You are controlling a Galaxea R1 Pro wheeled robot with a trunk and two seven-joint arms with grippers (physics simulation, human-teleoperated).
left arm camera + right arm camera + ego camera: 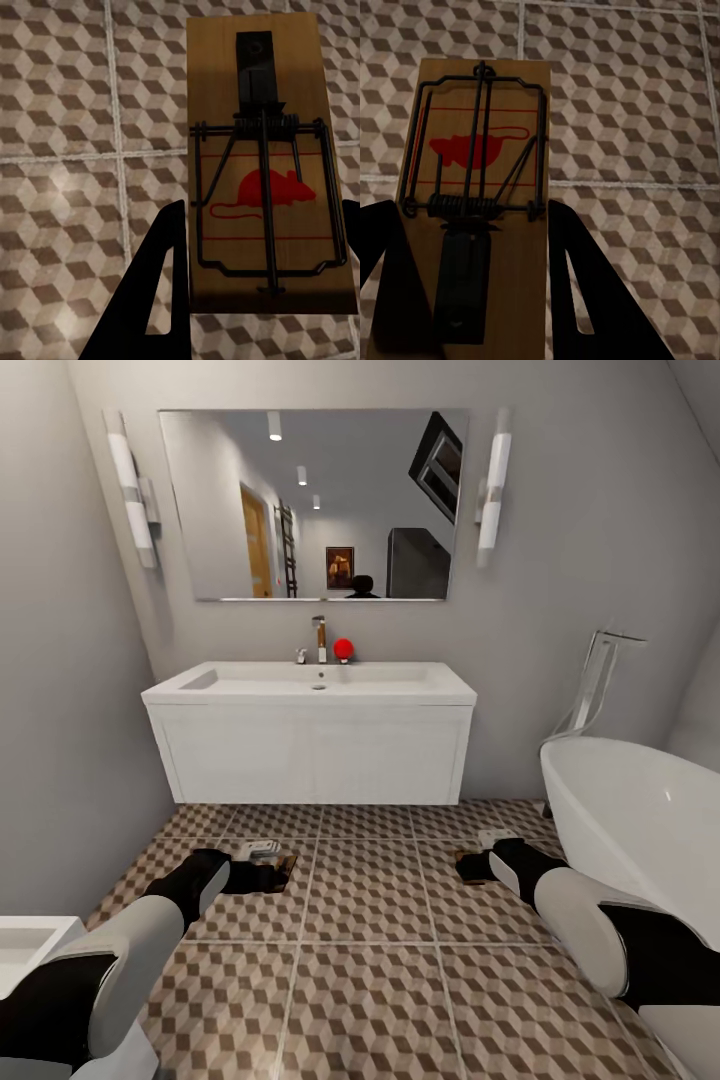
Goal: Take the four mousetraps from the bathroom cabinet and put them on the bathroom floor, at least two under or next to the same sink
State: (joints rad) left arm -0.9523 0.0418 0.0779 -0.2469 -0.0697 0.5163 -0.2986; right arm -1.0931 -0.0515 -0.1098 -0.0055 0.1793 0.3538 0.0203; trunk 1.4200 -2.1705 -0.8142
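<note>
Two mousetraps, brown boards with dark wire and a red mouse print, hang just over the cube-patterned bathroom floor. My left gripper is shut on one mousetrap, whose board edges sit between the black fingers. It appears in the head view as the left mousetrap, in front of the white sink. My right gripper is shut on the other mousetrap, seen as the right mousetrap near the vanity's right end. The cabinet is in view under the sink.
A white bathtub with a tall chrome floor tap stands at the right. A white fixture corner sits at the lower left by the grey wall. A small red object rests on the sink under the mirror.
</note>
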